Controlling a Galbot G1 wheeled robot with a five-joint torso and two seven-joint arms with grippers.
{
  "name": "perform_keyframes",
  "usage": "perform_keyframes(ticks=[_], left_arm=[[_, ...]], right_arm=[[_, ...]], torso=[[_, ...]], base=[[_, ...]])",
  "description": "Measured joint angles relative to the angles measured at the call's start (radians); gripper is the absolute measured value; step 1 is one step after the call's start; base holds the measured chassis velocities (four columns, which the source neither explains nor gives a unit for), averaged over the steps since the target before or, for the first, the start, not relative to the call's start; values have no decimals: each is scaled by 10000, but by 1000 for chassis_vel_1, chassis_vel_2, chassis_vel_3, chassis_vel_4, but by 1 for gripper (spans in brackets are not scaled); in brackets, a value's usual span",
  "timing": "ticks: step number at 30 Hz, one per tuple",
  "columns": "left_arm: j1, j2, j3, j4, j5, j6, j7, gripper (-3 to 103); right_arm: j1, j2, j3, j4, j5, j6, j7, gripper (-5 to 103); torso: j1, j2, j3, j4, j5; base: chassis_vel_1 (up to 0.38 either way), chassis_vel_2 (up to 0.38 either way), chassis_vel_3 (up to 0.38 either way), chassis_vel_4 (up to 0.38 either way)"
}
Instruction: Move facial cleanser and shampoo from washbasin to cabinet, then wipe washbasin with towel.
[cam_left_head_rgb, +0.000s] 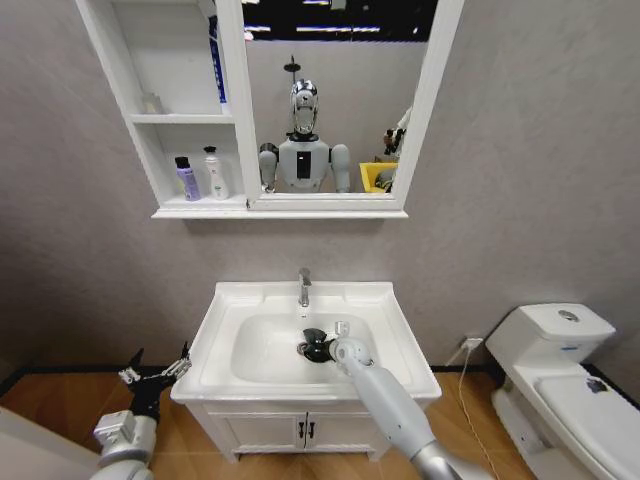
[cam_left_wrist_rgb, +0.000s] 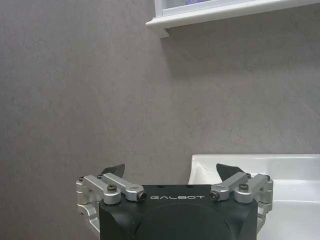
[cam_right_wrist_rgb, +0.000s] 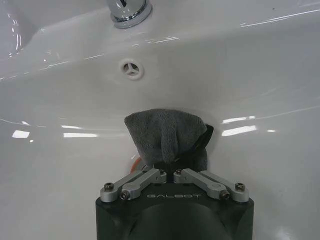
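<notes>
Right claw (cam_right_wrist_rgb: 167, 167) pinches the bunched terry towel (cam_right_wrist_rgb: 165, 135) in the glossy washbasin (cam_right_wrist_rgb: 260, 80).

The left gripper (cam_left_wrist_rgb: 170, 172) sits low in the left wrist view, its black body marked GALBOT, silver linkages on either side. Its two dark fingertips (cam_left_wrist_rgb: 114, 169) stand wide apart — nothing between them. Just beyond the gripper is a corner of the white washbasin (cam_left_wrist_rgb: 260, 162), its rim and flat ledge glossy. Farther off stands a grey, mottled wall (cam_left_wrist_rgb: 90, 90). High on that wall is the white base ledge of the cabinet (cam_left_wrist_rgb: 210, 15), and something purple (cam_left_wrist_rgb: 195, 2) is barely visible on it — too little shows to tell what it is.
</notes>
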Motion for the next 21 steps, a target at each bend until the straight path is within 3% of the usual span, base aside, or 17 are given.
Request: perform_keyframes(ticks=[21], left_arm=[[0,0,0,0,0,0,0,100]], right_arm=[[117,905,6,-1101,-1155,593,-813,2]], torso=[[0,1,-1,4,2]], base=[[0,0,0,0]])
